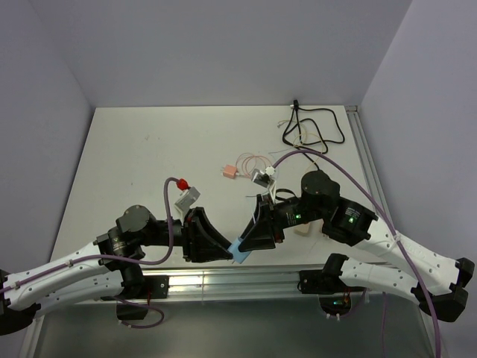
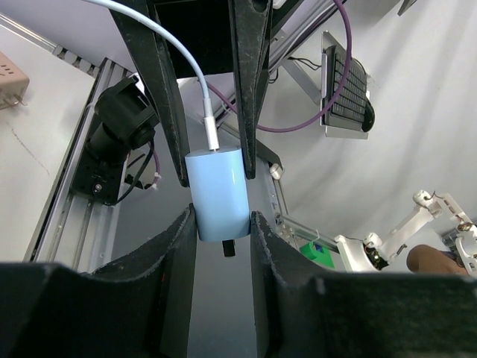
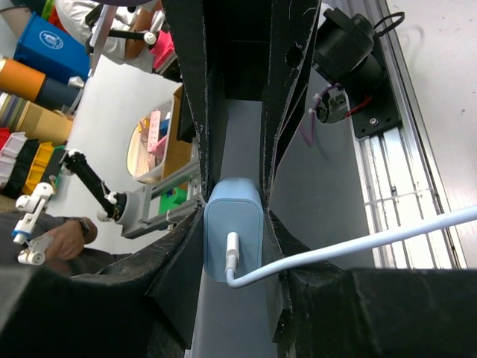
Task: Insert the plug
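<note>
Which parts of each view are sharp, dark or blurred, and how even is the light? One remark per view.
Top external: even, soft light on the white table, no glare. Left wrist: blue charger crisp and well lit, left pincer's fingers below it dark, little detail. Right wrist: charger sharp too, right pincer's fingers near-featureless black, room behind softer.

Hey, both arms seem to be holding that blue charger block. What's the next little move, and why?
Probably open the left gripper a little and let go. The white connector looks seated in the blue charger block, and the right gripper pinches the same block from the other end, so one grip seems enough to carry it on.
</note>
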